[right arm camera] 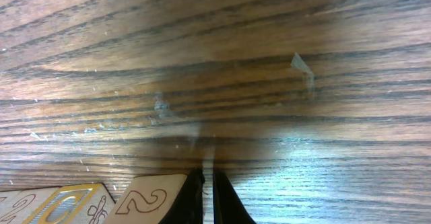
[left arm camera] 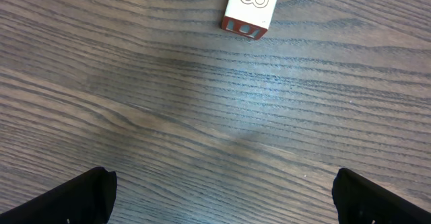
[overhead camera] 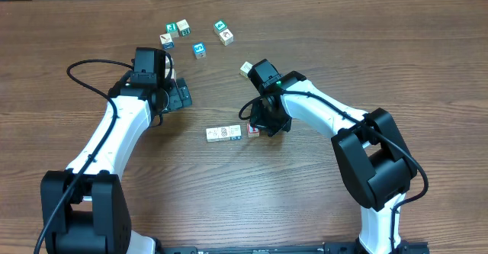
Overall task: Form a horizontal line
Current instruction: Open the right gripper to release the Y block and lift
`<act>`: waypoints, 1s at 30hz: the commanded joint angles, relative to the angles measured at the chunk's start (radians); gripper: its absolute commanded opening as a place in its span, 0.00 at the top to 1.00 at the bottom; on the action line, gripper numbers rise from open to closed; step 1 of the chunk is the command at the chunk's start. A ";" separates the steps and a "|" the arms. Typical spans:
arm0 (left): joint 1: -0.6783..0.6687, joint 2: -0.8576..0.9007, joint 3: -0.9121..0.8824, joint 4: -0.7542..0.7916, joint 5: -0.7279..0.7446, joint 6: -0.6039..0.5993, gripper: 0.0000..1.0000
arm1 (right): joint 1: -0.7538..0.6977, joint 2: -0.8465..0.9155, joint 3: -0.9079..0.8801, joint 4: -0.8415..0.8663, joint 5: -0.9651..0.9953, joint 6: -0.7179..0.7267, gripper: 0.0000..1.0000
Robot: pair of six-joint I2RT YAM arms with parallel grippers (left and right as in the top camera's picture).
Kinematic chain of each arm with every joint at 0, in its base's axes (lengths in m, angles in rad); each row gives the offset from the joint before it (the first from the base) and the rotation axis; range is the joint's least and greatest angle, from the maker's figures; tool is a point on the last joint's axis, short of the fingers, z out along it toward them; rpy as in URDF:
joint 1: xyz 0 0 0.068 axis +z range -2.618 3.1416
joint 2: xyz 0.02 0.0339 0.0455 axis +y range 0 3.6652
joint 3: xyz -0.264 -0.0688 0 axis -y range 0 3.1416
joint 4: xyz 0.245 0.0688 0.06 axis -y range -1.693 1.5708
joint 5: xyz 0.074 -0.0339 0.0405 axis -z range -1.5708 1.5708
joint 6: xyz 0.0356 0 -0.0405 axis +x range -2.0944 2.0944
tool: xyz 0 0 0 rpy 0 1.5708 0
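Right gripper [right arm camera: 210, 178] pressed together, tips just beside horizontal line [overhead camera: 223, 133] end; left gripper [left arm camera: 222, 198] spread wide over table [left arm camera: 202, 116].

Dark brown wooden table [overhead camera: 381, 40], streaked grain. Short row of small white letter cubes [overhead camera: 223, 133]; end cube marked red. Loose small cubes [overhead camera: 219, 27]: teal, blue and cream faces.

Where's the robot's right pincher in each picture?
Overhead: the right gripper sits mid-table, beside the row of white blocks.
Left wrist: not in it.
Right wrist: the right gripper, shut, pokes up from the bottom edge.
Shared landmark: the row of white blocks, just to its left in both.
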 commanded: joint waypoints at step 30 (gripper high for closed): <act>0.000 -0.018 0.011 0.000 -0.012 0.010 0.01 | 0.016 0.010 -0.006 0.023 -0.040 0.090 0.96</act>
